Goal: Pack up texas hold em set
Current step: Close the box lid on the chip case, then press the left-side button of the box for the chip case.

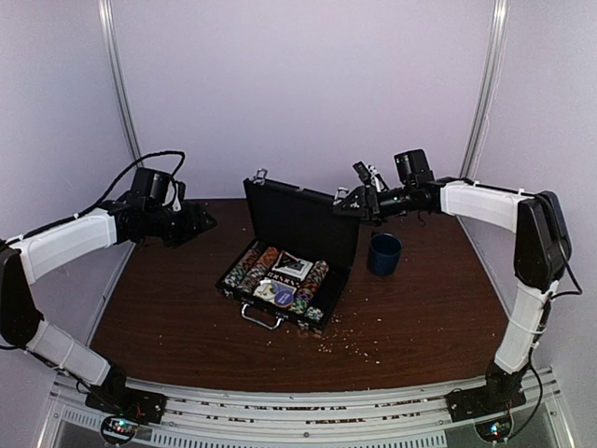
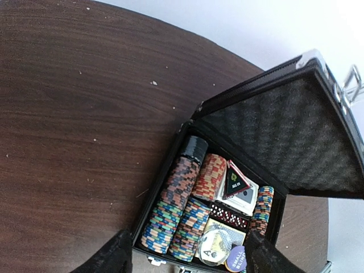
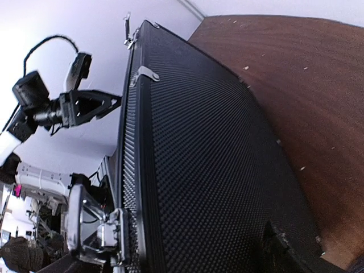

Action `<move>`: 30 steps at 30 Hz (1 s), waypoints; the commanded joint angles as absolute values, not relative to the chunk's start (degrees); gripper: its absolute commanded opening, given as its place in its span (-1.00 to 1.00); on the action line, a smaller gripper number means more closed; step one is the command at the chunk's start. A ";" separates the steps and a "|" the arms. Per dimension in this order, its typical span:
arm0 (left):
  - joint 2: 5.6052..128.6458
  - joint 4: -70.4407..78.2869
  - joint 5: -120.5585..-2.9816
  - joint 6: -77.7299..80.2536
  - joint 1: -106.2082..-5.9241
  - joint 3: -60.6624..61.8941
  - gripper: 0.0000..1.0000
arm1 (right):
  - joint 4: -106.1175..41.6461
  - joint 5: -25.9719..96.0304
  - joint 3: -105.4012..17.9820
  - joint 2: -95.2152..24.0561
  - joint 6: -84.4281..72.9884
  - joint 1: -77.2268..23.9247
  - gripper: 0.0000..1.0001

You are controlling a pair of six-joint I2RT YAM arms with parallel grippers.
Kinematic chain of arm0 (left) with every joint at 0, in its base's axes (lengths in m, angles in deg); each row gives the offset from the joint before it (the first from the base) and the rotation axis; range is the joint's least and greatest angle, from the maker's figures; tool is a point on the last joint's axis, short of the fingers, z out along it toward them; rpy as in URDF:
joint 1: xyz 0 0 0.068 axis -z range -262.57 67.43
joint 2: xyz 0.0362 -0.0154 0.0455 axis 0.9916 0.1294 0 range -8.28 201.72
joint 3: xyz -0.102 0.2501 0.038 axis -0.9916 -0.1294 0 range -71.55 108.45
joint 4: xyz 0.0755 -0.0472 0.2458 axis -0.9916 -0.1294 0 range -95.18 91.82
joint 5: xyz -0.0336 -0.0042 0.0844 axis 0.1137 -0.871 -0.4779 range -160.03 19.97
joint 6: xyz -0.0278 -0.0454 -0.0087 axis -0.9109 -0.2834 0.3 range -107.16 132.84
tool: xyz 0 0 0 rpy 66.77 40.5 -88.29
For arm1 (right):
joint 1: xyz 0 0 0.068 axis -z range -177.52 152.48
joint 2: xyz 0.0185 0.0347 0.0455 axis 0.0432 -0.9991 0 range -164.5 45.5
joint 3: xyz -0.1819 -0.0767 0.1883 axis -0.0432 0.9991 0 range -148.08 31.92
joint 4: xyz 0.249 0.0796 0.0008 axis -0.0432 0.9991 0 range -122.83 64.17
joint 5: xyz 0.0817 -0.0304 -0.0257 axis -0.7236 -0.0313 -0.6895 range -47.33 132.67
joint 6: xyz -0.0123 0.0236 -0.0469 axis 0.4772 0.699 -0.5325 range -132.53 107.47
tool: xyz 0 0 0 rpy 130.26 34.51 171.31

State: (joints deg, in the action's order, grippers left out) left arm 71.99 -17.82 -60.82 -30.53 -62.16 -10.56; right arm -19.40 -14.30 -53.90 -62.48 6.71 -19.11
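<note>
Your left gripper hangs above the left side of the table, well apart from the case. Its jaws are spread wide with nothing between them, and in its wrist view the two dark fingers frame the near end of the open briefcase. The case sits at the middle of the table, base flat and lid standing nearly upright at the back. The silver handle faces the arms' bases. Inside, rows of striped poker chips lie along the left and far right of the tray. The card decks sit between them, with a strip of small red dice just below the cards. Your right gripper is up at the lid's top right corner with its jaws as wide as they go. From its wrist you get the lid's textured black outer face filling the view and one finger low against it. You cannot tell whether it touches the lid, and it grips nothing. The dark blue cup stands on the table just to the right of the case.
</note>
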 commanded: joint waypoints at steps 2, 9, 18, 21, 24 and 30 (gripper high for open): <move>67.00 -17.78 -59.97 -30.70 -62.71 -14.03 0.40 | -13.58 -18.03 -45.13 -51.32 5.74 -25.88 0.79; 58.28 -17.64 -62.20 -34.04 -62.71 -20.64 0.41 | -4.30 -10.92 -33.37 -36.90 4.25 -31.27 0.77; 66.13 -13.64 -49.13 -32.76 -62.62 -23.54 0.26 | -8.74 24.28 -34.68 -37.90 11.66 -39.75 0.59; 68.08 -10.87 -47.50 -32.31 -62.69 -24.31 0.23 | -7.88 33.46 -39.45 -45.49 13.28 -43.97 0.52; 72.04 -9.61 -43.18 -31.56 -62.55 -24.39 0.13 | -5.04 40.02 -47.19 -54.13 11.82 -47.41 0.45; 76.91 -11.22 -42.60 -29.57 -61.96 -23.32 -0.08 | 4.34 44.30 -68.51 -71.97 6.42 -51.83 0.16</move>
